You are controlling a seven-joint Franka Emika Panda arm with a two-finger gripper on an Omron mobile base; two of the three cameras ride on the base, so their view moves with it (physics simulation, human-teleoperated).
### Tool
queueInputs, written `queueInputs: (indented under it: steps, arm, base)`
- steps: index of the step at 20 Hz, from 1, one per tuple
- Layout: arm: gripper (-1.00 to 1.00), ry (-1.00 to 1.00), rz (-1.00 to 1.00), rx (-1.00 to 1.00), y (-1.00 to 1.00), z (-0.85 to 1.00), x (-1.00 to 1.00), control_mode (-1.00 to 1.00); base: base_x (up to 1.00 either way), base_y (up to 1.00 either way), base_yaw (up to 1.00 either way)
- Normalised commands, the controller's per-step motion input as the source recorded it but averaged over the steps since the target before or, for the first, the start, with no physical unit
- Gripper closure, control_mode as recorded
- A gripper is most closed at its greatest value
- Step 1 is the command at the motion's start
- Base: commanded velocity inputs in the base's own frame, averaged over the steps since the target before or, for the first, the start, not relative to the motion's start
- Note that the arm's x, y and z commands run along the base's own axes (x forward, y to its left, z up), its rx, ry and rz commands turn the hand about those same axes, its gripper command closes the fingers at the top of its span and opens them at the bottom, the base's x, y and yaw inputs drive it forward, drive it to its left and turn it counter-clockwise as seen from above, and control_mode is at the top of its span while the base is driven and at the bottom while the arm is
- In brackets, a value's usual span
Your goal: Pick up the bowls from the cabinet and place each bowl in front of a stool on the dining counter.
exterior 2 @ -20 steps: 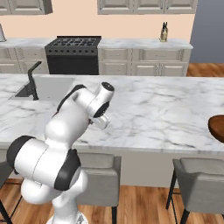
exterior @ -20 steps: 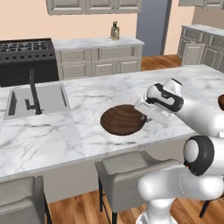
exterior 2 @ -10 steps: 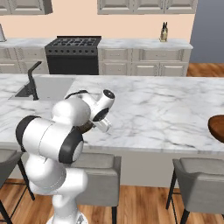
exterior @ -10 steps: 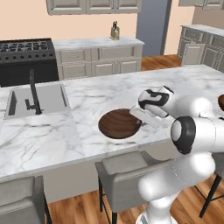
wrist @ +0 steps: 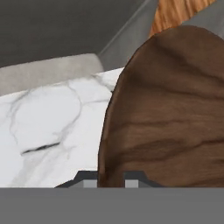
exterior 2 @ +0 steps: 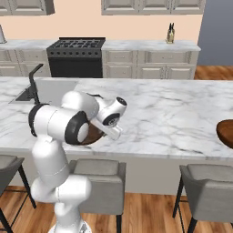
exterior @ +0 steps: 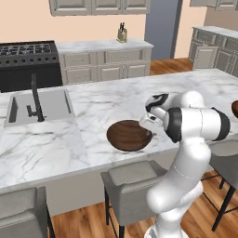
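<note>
wide shallow dark brown wooden bowl point(exterior: 128, 135) sits over the near edge of the long white marble dining counter point(exterior: 56, 144), just above a grey padded square stool point(exterior: 135, 179). the two-finger gripper point(exterior: 148, 132) is clamped on the bowl's right rim; hand view shows the rim point(wrist: 105, 144) running between the dark fingertips point(wrist: 87, 178). second, redder brown wooden bowl point(exterior 2: 226, 132) rests far right on the counter, beside another grey stool point(exterior 2: 209, 179). inset sink point(exterior: 39, 106) with black faucet point(exterior: 33, 97) at left.
</note>
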Motion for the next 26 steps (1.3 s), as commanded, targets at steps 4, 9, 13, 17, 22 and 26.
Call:
queueInputs:
  steps: [4, 9, 13, 17, 22, 26]
  arm:
    - [1.0, 0.0, 0.1, 0.0, -0.01, -0.24, 0.31, -1.0]
    - [-1.0, 0.0, 0.07, 0.0, 0.0, -0.04, 0.11, -1.0]
    - [-1.0, 0.0, 0.02, 0.0, 0.0, 0.0, 0.0, -1.0]
    - [-1.0, 0.0, 0.0, 0.0, 0.0, 0.0, 0.0, -1.0]
    - [-1.0, -0.01, 0.0, -0.07, 0.0, 0.27, -0.04, -1.0]
    - [-1.0, -0.11, 0.0, -0.21, 0.0, 0.84, -0.47, -1.0]
  base:
    - [0.0, 0.0, 0.0]
    - [0.0, 0.0, 0.0]
    - [0.0, 0.0, 0.0]
    - [0.0, 0.0, 0.0]
    - [0.0, 0.0, 0.0]
    - [0.0, 0.0, 0.0]
